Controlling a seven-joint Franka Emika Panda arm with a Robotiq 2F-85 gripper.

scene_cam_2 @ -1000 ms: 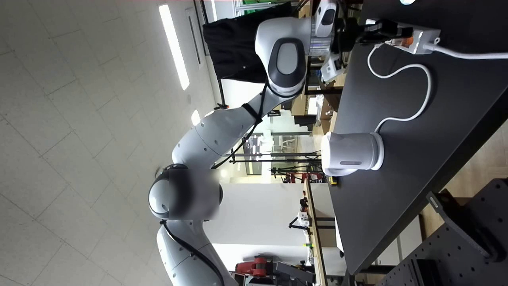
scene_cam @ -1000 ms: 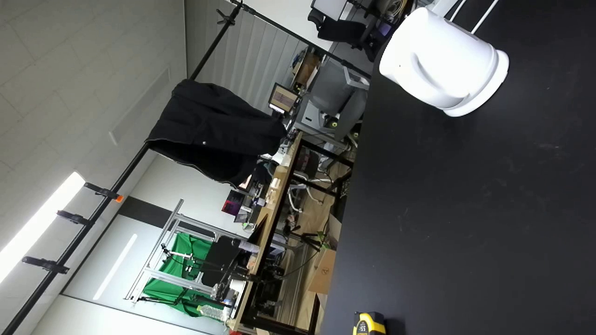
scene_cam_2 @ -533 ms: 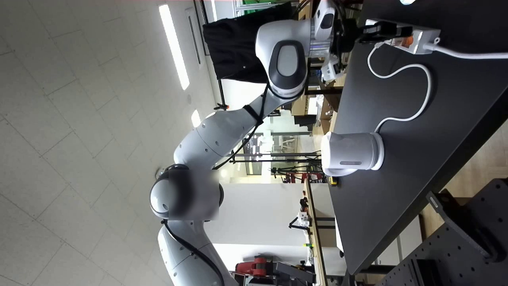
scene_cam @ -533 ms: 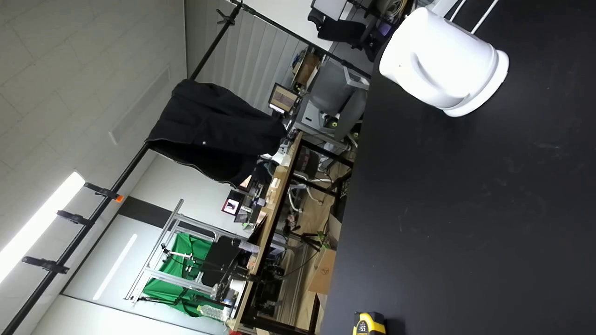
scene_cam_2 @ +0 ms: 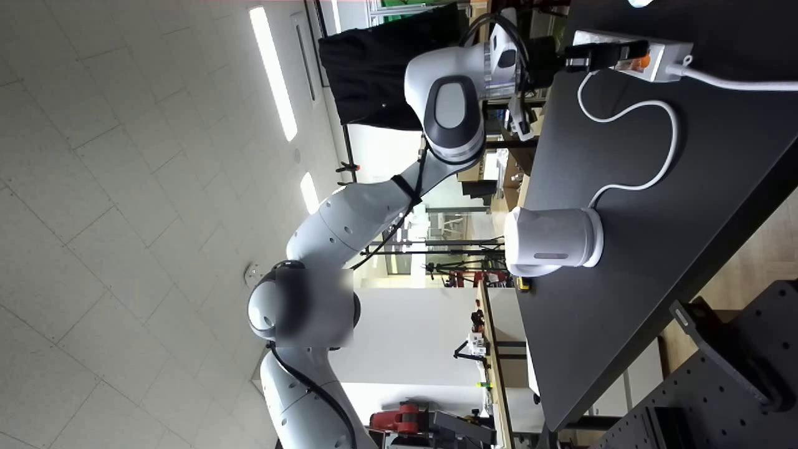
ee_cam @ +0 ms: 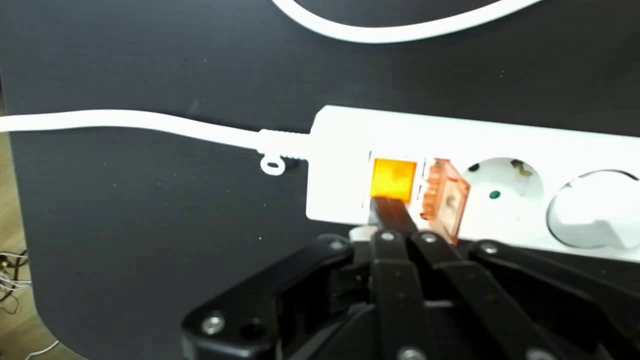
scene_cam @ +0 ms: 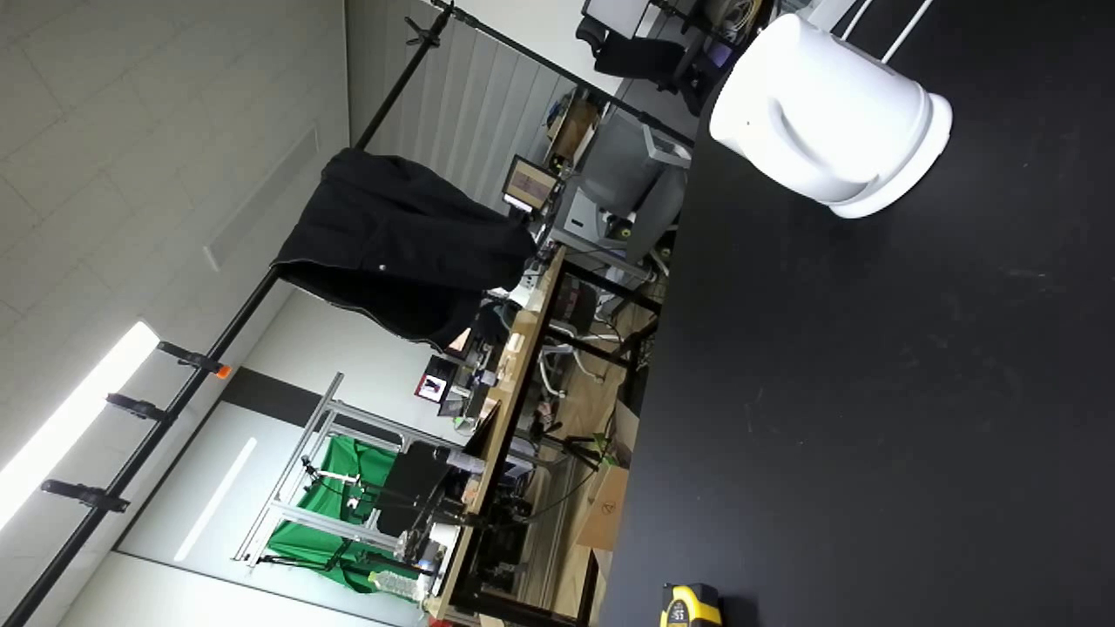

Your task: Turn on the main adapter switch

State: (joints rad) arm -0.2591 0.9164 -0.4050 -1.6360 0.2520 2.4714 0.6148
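Since both exterior views only catch the kettle (scene_cam_2: 552, 240) from the outside, can't tell what's in it; it stands on its base on the bench (scene_cam_2: 629, 274). The strip (ee_cam: 340, 145) lies well apart from it on the same bench, long axis running left to right in the wrist view, dipping a bit rightward, cord (ee_cam: 125, 119) end pointing left. Orange switch (ee_cam: 393, 177) sits near that end, with its flap (ee_cam: 452, 200) flipped up on the socket (ee_cam: 510, 200) side. Claw (ee_cam: 395, 215) is pinched together, tip at the switch's lower edge, but honestly can't tell if it's touching.
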